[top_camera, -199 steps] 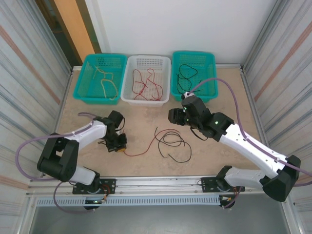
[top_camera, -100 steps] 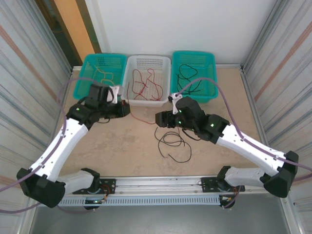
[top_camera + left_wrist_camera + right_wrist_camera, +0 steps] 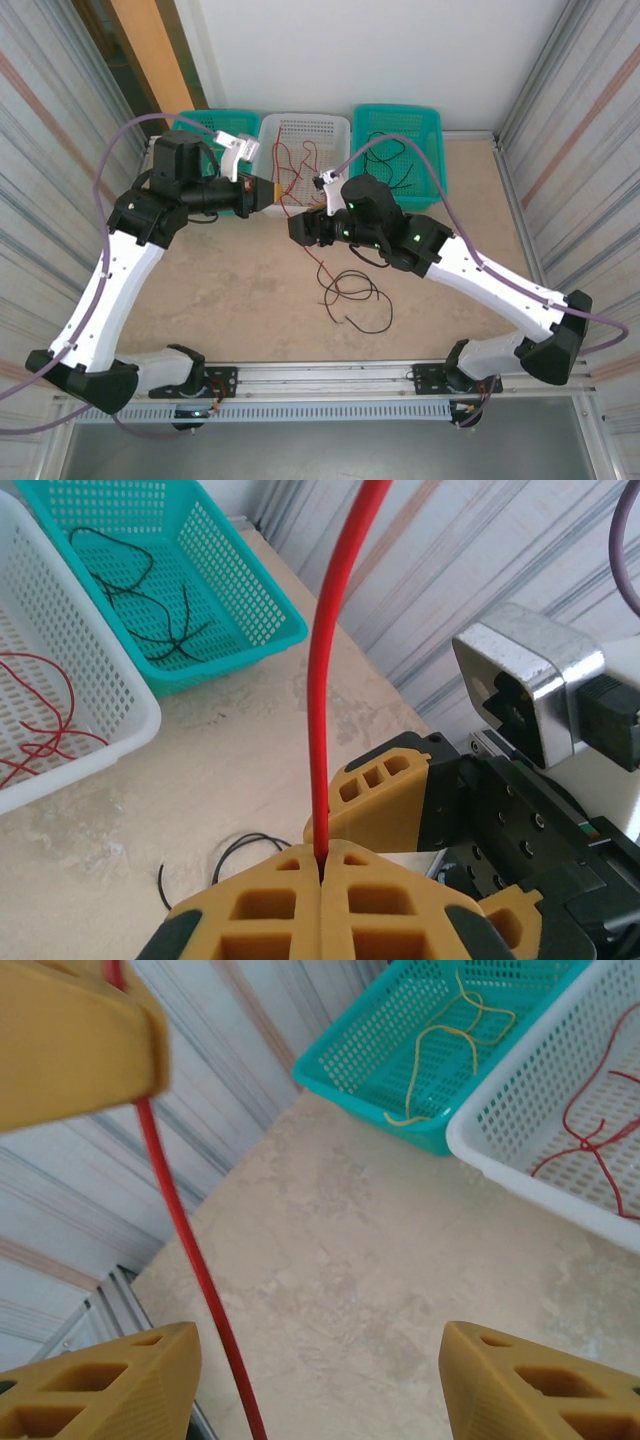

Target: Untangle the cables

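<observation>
Left fingers (image 3: 265,905) pressed together, clamped on a red cable (image 3: 335,670) rising straight up the middle of the left wrist frame. Right fingers (image 3: 110,1385) spread apart at the bottom corners of the right wrist frame, same red cable running down from the upper left between them, close by the lower-left one; contact not clear. Seen from above, both sets raised over the worktop (image 3: 220,290) near frame centre, just in front of the baskets, tips close together. Loose black cable (image 3: 362,300) looped on the worktop below centre. White basket (image 3: 520,1160) at right of the right wrist frame, with more red cables (image 3: 590,1138) inside; beside it a teal basket (image 3: 380,1070) holding a pale yellow cable (image 3: 440,1030). Second teal basket (image 3: 240,590) at upper left of the left wrist frame, black cables (image 3: 170,635) in it.
</observation>
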You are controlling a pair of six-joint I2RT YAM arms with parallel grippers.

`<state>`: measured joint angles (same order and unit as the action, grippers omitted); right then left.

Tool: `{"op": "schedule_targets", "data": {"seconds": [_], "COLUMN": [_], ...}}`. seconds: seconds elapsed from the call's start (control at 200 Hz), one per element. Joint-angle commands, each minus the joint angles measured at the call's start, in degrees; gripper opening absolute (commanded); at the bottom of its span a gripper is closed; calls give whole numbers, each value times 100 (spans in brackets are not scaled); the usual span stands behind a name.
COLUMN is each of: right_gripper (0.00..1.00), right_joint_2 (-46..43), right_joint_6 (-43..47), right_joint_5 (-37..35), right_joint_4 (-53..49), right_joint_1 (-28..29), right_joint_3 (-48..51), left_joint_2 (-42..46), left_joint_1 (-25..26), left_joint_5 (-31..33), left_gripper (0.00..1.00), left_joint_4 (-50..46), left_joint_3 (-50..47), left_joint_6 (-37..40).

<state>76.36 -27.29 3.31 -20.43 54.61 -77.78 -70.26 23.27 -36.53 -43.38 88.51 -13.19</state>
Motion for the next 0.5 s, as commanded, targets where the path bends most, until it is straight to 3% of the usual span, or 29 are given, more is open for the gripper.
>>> {"op": "schedule_targets", "data": {"seconds": [0.0,0.095,0.341,0.411,0.496], "right_gripper": [56,45,2,0,0], "right_joint_2": [150,219,190,109,-40], "right_joint_6": [168,170,150,110,9], "right_joint_5": [146,156,215,129,26], "right_joint_4": [170,168,249,305,464], "right_joint_1": [75,107,155,150,76], "right_joint_3": [-200,-253,-264,-234,-134], "left_joint_2": [-6,7,-6,21,231], "left_joint_1": [29,29,29,20,-14], "left_joint_5": [-341,-347,-189,15,290], "left_gripper": [0,0,0,28,47], "left_joint_4": [-146,-130,-132,-81,166], "left_joint_3": [158,159,171,105,-169], "left_joint_6": [195,157,60,-17,-171]}}
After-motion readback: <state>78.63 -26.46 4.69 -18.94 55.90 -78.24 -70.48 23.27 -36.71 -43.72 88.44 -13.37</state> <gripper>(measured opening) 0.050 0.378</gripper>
